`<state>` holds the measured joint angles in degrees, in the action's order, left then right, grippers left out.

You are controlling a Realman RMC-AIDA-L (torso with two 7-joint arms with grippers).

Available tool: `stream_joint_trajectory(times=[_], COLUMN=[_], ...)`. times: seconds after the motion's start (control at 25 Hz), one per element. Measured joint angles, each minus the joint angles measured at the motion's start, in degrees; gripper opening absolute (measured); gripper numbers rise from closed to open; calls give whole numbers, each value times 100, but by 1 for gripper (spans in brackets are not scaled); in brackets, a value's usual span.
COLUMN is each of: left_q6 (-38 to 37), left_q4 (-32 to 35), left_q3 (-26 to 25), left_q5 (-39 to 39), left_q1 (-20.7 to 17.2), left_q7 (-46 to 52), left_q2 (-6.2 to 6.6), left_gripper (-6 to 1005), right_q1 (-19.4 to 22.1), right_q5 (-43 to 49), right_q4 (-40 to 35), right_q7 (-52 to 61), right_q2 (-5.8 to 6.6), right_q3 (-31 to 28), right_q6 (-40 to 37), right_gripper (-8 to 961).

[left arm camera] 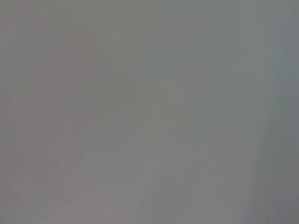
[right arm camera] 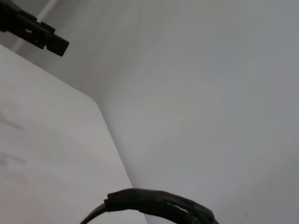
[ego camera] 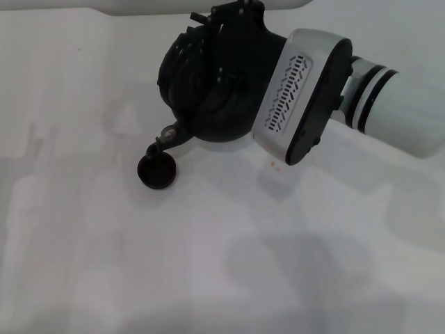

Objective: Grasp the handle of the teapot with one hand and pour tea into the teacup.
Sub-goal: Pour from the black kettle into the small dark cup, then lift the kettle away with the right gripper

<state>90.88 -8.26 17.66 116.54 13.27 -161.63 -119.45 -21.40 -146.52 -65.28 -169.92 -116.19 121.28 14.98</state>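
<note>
The matte black teapot point(ego camera: 215, 104) hangs tilted at the back middle of the white table point(ego camera: 229, 264). Its short spout with the silvery cap point(ego camera: 169, 132) points down at the tiny dark teacup point(ego camera: 156, 172), which stands on the table just below and in front of the spout. My right gripper point(ego camera: 228, 19) reaches in from the right and is shut on the ribbed black handle point(ego camera: 182, 64), holding the pot up. The handle also shows in the right wrist view point(right arm camera: 159, 203), with one black fingertip point(right arm camera: 37, 33). No liquid is visible. My left gripper is out of view.
The right arm's white and black wrist housing point(ego camera: 299, 94) covers the teapot's right side. The table's far edge point(ego camera: 139, 12) runs just behind the pot. The left wrist view shows only a plain grey surface.
</note>
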Motion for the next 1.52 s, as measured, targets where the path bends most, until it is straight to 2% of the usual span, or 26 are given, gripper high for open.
stream_joint_trajectory(times=[1.52], left_q6=[0], left_q4=[-9], left_q3=[1], left_q5=[0], left_q1=[1], left_q7=[0], left_q2=[3], left_gripper=[876], right_q1=[47], right_q5=[302], right_q4=[-73], right_q7=[-148], right_q2=[0], right_q3=[-58], right_q6=[14], right_gripper=[105])
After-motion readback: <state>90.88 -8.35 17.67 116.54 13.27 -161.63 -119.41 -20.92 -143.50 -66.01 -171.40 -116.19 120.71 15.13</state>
